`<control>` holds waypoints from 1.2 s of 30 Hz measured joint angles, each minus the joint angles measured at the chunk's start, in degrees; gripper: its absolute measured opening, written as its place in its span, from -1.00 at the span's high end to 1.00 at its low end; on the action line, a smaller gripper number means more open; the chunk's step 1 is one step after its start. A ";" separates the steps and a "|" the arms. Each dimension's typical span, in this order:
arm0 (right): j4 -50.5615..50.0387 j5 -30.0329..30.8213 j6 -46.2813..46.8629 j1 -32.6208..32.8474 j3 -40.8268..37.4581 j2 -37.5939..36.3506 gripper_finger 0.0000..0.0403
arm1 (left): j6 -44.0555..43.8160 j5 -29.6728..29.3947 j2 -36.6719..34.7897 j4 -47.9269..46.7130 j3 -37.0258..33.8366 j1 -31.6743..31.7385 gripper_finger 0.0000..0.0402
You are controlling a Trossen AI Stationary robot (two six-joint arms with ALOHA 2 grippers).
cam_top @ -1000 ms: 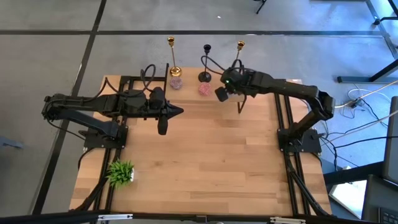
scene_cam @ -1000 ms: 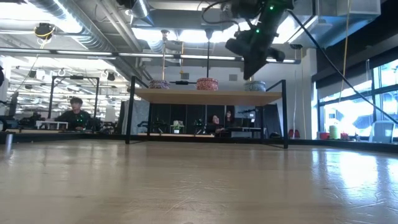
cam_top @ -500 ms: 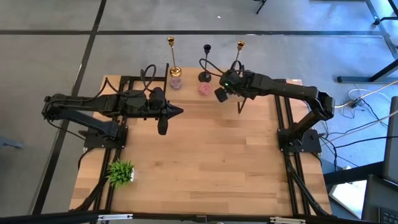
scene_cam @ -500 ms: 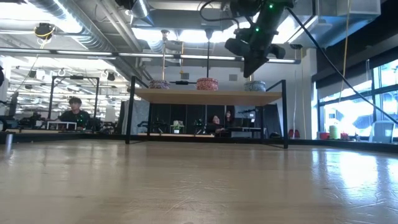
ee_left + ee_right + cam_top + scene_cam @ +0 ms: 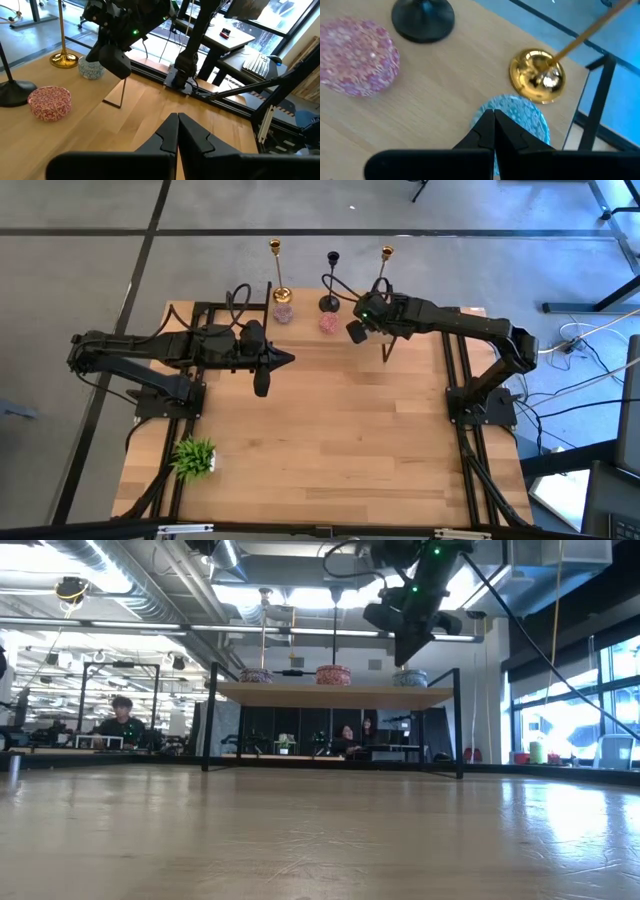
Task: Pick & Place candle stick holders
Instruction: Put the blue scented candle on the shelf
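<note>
— Where are the candle stick holders seen?

— All three are stood along the table's [image 5: 330,430] far edge: gold [image 5: 279,272], black [image 5: 331,280], gold [image 5: 384,268].

— And the right gripper [image 5: 493,131]?

— It is held above the blue patterned disc [image 5: 532,117], beside a gold base, jaws pressed together, nothing gripped.

— The left gripper [image 5: 177,131]?

— Parked mid-table, jaws likewise closed, empty. A pink disc [image 5: 49,102] is noted nearby.

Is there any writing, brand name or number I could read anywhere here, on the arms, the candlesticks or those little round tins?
None can be read.
The gold candle stick holder, black candle stick holder, pink round tin and blue round tin show only pattern or plain metal.
The right gripper and left gripper are plain black.
</note>
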 joint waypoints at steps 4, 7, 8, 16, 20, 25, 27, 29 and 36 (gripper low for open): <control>-1.56 0.00 0.75 0.00 0.00 0.00 1.00 | 0.03 0.00 0.00 0.02 0.01 0.00 0.99; -2.00 -0.02 1.31 0.00 0.00 0.00 1.00 | 0.06 0.00 0.00 0.02 0.00 0.00 0.99; -2.09 -0.02 1.43 0.00 0.00 0.00 1.00 | 0.04 0.00 0.00 0.02 0.00 0.00 0.99; -4.01 -0.66 2.38 0.01 0.00 0.00 1.00 | 0.08 0.00 0.00 0.02 0.01 0.00 0.99; -4.53 -1.29 3.34 0.00 0.08 0.00 1.00 | 0.10 0.00 0.00 0.02 0.01 0.00 0.99; -4.75 -1.48 3.53 0.21 0.09 0.00 1.00 | 0.16 0.31 0.00 0.02 0.01 0.00 0.99; -4.99 -1.49 3.54 0.29 0.09 0.00 1.00 | 0.21 0.33 0.00 0.03 0.00 0.00 0.99; -5.16 -1.92 4.04 0.31 0.11 -0.02 1.00 | 0.21 0.33 0.00 0.02 0.00 0.00 0.99; -6.06 -2.58 5.20 0.52 0.15 -0.11 1.00 | 0.21 0.39 0.00 0.04 -0.01 0.00 0.99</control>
